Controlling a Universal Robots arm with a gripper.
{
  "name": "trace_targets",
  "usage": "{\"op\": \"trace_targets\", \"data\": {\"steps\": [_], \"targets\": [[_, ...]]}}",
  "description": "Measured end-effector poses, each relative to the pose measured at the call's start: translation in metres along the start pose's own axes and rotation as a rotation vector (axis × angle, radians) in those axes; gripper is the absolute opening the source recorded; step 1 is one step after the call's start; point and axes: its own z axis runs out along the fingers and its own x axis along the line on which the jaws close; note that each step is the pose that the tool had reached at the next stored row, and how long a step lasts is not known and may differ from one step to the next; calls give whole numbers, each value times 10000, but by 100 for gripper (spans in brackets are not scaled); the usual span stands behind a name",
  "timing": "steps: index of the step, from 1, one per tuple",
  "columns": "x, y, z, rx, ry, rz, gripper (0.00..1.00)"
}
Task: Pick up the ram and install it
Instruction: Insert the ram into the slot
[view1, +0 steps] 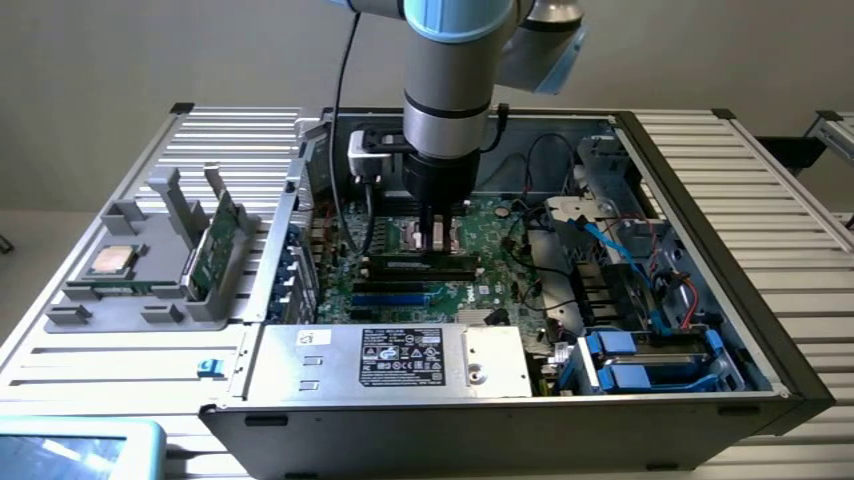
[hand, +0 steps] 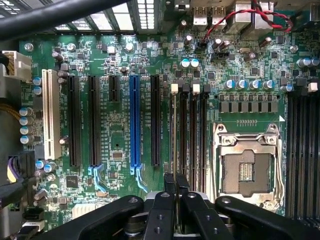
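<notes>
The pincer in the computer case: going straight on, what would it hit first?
Probably the long dark memory slots on the motherboard, beside the open processor socket. The pincer points straight at them; how near it is, I cannot tell.

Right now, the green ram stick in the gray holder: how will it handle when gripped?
The ram stick looks thin and flat, so probably light and stiff. Standing on edge in the gray holder, it may tip if nudged sideways.

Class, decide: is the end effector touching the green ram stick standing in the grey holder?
Apart. The exterior view shows the ram stick in its holder outside the case, while the end effector is inside, over the motherboard.
</notes>
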Motion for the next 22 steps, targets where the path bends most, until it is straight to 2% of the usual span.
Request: {"op": "trace_targets", "data": {"steps": [16, 19, 22], "targets": [[-26, 22, 37, 0, 1, 1, 11], [-33, 31, 42, 51, 0, -1, 11], [-35, 32, 42, 57, 1, -3, 11]]}}
